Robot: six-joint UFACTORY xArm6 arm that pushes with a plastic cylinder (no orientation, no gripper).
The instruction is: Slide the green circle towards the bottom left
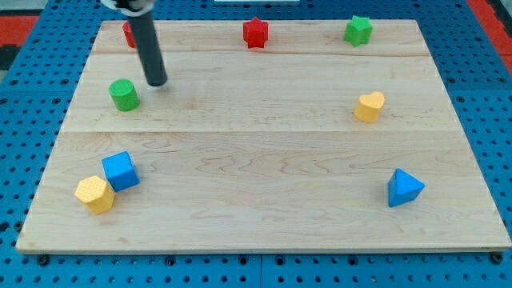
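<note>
Camera view: my tip [157, 82] sits just up-right of green circle [124, 94], apart; no gripper fitted, nothing held. Light, rigid, likely rolls off-line; I'd push its upper-right side

A wooden board [264, 152] sits on blue pegboard [24, 96]: red star [255, 33] at 12 o'clock, green star [358, 30] at 1, yellow heart [369, 106] at 2, blue triangle [404, 188] at 4, blue cube [121, 171] touching yellow hexagon [95, 194] at 8, a partly hidden red block [128, 34] at 11
</note>
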